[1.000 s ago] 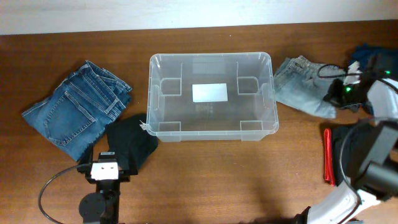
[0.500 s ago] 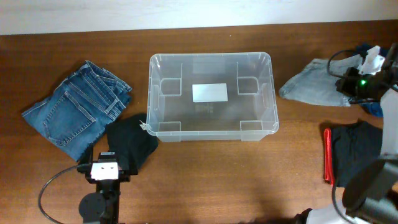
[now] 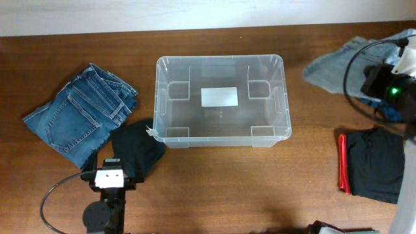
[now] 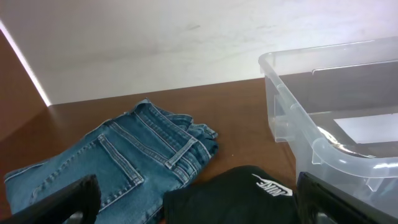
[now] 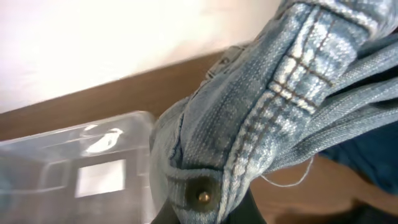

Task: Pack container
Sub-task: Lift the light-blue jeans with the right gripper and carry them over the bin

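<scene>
left arm [image 3: 106, 195] low at near tabletop edge, left gripper [image 4: 196, 208] level, fingers [image 4: 62, 199] spread wide, nothing between them. right arm [image 3: 398, 91] raised, right gripper [image 3: 372, 79] clamped on pale jeans [image 5: 267, 112], its fingers hidden by cloth.

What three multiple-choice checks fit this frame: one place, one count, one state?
1. The dark-blue jeans lie: A) inside the container B) left of it C) right of it.
2. Garments inside the container: A) none B) one C) two.
3. The left hand is: A) shut on jeans B) shut on the rim C) open.
Key: 1B, they sit beyond its left wall; 2A, only its white label shows inside; 3C, its fingers stand wide apart.
</scene>
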`<state>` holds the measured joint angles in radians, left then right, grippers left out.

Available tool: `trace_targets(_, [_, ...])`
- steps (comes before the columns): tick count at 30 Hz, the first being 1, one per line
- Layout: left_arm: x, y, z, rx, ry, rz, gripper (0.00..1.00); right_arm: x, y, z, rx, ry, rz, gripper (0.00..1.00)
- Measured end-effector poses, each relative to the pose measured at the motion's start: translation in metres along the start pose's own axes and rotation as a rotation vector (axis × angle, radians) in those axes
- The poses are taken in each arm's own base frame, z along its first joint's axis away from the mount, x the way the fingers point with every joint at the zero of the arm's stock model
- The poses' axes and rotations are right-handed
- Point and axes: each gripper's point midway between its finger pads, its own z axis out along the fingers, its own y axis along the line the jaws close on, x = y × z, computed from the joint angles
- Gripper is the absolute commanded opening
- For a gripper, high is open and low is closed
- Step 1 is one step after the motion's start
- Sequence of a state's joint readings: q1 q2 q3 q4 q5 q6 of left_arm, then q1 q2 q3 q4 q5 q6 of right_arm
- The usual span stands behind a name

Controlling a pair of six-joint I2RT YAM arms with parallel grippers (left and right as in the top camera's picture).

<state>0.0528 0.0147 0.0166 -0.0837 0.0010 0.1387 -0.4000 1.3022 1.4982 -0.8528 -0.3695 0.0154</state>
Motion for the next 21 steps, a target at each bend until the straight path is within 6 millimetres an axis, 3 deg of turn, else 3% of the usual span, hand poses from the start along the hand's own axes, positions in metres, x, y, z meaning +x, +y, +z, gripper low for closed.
trace_targets(5, [0.0,0.0,0.0,0.0,0.0,0.0,1.0,-0.007,0.061,-0.029,-0.132,-0.074,-0.103,0.04])
trace_targets(9, [0.0,0.0,0.0,0.0,0.0,0.0,1.0,-0.003,0.103,-0.04,-0.238,-0.09,-0.173,0.04])
trace_targets(10, [0.0,0.0,0.0,0.0,0.0,0.0,1.0,0.003,0.121,-0.041,-0.288,-0.076,-0.199,0.04])
trace_targets(16, [0.0,0.0,0.0,0.0,0.0,0.0,1.0,0.03,0.186,-0.04,-0.455,-0.027,-0.391,0.04])
trace_targets(21, [0.0,0.0,0.0,0.0,0.0,0.0,1.0,0.054,0.222,-0.036,-0.556,0.013,-0.542,0.04])
